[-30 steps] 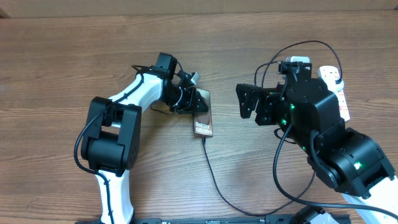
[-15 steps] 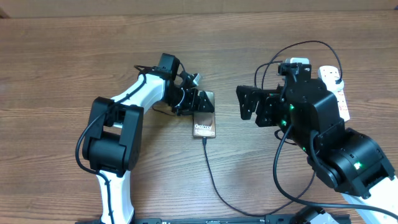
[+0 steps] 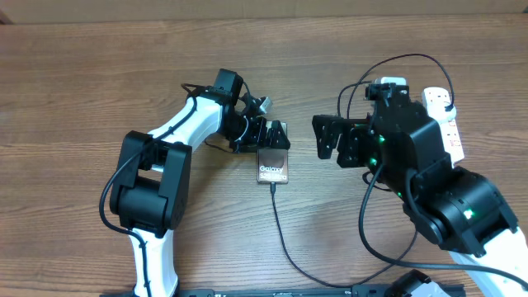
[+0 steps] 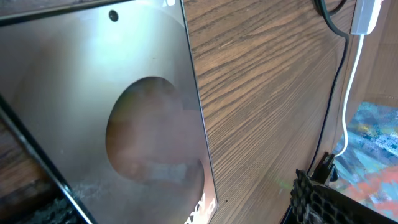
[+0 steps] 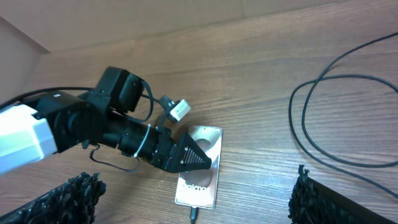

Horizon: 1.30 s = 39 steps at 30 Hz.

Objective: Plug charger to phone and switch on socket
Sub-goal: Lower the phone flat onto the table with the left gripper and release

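The phone point(image 3: 273, 167) lies flat on the wood table, "Galaxy" text up, with the charger point(image 3: 285, 239) connector in its near end; the thin black cable runs toward the front edge. My left gripper point(image 3: 271, 135) hovers over the phone's far end, open, its fingers apart from the phone's edges. The left wrist view is half filled by the phone's reflective face point(image 4: 106, 112). My right gripper point(image 3: 323, 137) stands open to the right of the phone, nothing between its fingers. In the right wrist view the phone point(image 5: 202, 180) sits beneath the left gripper point(image 5: 189, 155). The socket point(image 3: 450, 124) is partly hidden behind the right arm.
Black cable loops point(image 5: 336, 124) lie on the table right of the phone. A white cord point(image 4: 349, 93) and a black cable point(image 4: 339, 56) run along the table at the right of the left wrist view. A cardboard wall point(image 5: 155, 18) backs the table.
My left gripper has opened and let go of the phone, which now lies flat in about the same spot. The right arm has hardly moved.
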Motion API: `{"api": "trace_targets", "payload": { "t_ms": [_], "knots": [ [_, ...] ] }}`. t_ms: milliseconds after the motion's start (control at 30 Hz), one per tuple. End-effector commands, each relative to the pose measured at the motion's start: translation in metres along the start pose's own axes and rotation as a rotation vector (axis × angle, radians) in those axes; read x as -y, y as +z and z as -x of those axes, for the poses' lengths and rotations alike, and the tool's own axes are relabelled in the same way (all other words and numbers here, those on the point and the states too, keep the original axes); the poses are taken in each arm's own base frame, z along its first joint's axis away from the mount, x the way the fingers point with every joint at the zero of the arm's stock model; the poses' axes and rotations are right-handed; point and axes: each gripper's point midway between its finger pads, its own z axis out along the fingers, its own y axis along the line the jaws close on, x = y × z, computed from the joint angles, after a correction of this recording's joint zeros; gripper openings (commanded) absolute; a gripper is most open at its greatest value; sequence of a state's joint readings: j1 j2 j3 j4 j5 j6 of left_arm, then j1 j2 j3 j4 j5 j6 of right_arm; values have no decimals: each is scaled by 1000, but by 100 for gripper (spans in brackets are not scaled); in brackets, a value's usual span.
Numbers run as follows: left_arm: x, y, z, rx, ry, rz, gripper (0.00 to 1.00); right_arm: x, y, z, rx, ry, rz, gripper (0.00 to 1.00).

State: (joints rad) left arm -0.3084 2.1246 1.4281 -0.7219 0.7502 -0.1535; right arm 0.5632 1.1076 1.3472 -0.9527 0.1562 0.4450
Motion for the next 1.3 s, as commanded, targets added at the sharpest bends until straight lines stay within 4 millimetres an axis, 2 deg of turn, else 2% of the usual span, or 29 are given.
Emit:
{"api": "trace_targets", "payload": {
  "t_ms": [0,233,600,833,1033,1167,1267],
  "knots": [
    [-25,2,-3,-5,-11,120,100,1,10,-4,-22,6,-14,100],
    [-36,1,-6,-10,-43,189,100,2,19,-7,-47,2,-27,100],
    [-36,1,-6,-11,-43,189,100,2,19,-8,-47,1,-29,100],
    [-39,-2,-9,-18,-57,191,100,-3,21,3,-6,9,-7,100],
    [-47,-12,-6,-3,-87,192,100,-4,22,3,-7,118,-6,100],
    [-56,-23,-4,15,-121,192,100,-2,32,-3,-35,131,-27,100],
    [-63,-36,-7,16,-150,196,100,13,34,-7,-45,180,-101,100]
  ]
}}
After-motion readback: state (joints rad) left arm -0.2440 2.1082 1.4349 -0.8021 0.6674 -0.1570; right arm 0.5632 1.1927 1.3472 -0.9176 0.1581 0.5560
